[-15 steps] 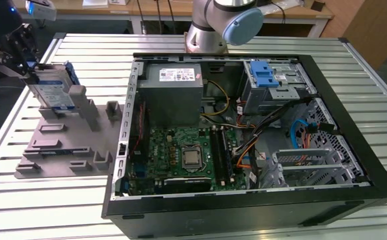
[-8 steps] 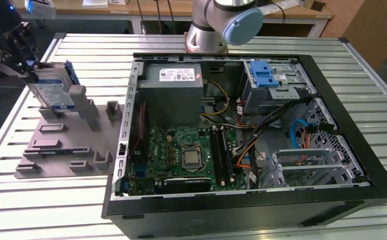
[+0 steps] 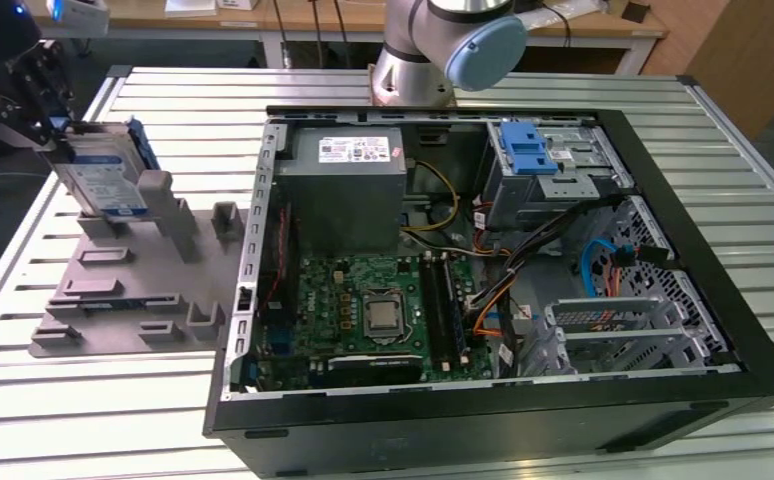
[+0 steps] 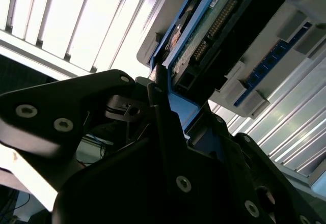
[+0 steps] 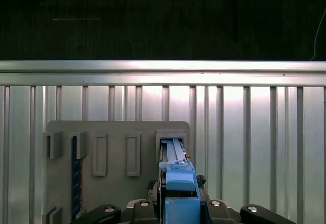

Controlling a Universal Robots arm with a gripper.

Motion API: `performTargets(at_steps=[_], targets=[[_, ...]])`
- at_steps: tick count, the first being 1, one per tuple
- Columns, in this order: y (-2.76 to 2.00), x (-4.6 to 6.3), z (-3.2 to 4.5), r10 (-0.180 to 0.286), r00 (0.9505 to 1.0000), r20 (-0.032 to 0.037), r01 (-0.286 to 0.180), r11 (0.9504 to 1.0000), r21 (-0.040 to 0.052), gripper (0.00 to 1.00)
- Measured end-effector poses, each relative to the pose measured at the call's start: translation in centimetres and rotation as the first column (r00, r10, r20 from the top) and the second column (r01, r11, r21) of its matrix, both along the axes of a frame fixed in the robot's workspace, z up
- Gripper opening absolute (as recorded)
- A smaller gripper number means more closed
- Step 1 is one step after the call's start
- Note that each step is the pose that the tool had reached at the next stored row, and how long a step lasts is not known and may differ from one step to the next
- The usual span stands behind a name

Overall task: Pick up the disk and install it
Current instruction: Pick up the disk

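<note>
While upright at the grey rack (image 3: 120, 300), the disk (image 3: 104, 178) in the part-open pincer (image 5: 177, 186).

The disk (image 3: 100, 172) is silver, with a white-and-blue label and a blue frame. The gripper (image 3: 64, 125) is black. The stand (image 3: 134, 285) is plain grey. The table (image 3: 80, 410) is silver-white with long parallel ribs. The computer case (image 3: 494, 425) is black and its circuit board (image 3: 347, 320) is green. The arm (image 3: 407, 70) is silver with a pale blue cap.
</note>
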State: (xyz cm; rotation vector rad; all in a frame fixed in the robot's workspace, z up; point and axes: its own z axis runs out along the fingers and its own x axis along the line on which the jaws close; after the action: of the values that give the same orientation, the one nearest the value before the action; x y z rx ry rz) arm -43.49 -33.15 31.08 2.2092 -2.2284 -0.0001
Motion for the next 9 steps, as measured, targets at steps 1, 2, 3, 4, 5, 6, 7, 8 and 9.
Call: performTargets(at_steps=[1, 2, 3, 4, 5, 6, 7, 8, 9], targets=[[0.0, 0.0, 0.04, 0.0, 1.0, 0.0, 0.0, 1.0, 0.0001, 0.36], [0.0, 0.0, 0.09, 0.0, 1.0, 0.0, 0.0, 1.0, 0.0002, 0.36], [0.0, 0.0, 0.14, 0.0, 1.0, 0.0, 0.0, 1.0, 0.0001, 0.36], [0.0, 0.0, 0.18, 0.0, 1.0, 0.0, 0.0, 1.0, 0.0002, 0.36], [0.0, 0.0, 0.25, 0.0, 1.0, 0.0, 0.0, 1.0, 0.0002, 0.36], [0.0, 0.0, 0.33, 0.0, 1.0, -0.0001, 0.0, 1.0, 0.0001, 0.36], [0.0, 0.0, 0.42, 0.0, 1.0, -0.0002, 0.0, 1.0, 0.0001, 0.36], [0.0, 0.0, 0.5, 0.0, 1.0, 0.0001, 0.0, 1.0, 0.0002, 0.36], [0.0, 0.0, 0.55, 0.0, 1.0, 0.0002, 0.0, 1.0, 0.0002, 0.36]])
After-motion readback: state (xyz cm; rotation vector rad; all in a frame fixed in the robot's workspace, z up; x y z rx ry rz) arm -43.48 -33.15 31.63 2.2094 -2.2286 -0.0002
